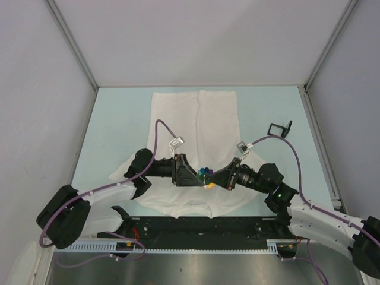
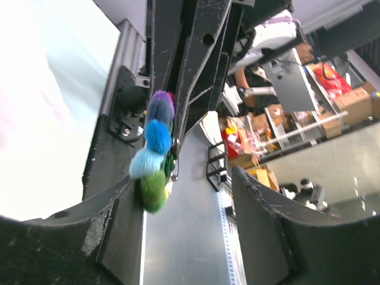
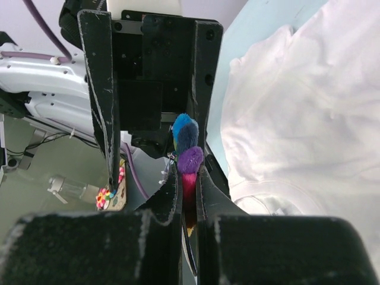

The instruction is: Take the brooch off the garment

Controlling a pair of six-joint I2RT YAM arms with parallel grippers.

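The white garment (image 1: 196,119) lies flat on the pale blue table, its collar near my arms; it also shows in the right wrist view (image 3: 297,119). The rainbow flower brooch (image 1: 205,173) sits between my two grippers above the collar end. My right gripper (image 3: 189,184) is shut on the brooch (image 3: 190,157), with its blue and purple petals sticking out past the fingertips. My left gripper (image 2: 184,237) is open facing it, with the brooch (image 2: 154,151) close to its left finger. No cloth shows on the brooch in the wrist views.
A small black frame-like object (image 1: 280,128) stands on the table at the right. A black rail (image 1: 202,228) runs along the near edge. Grey enclosure walls close the table on three sides. Purple cables loop above both wrists.
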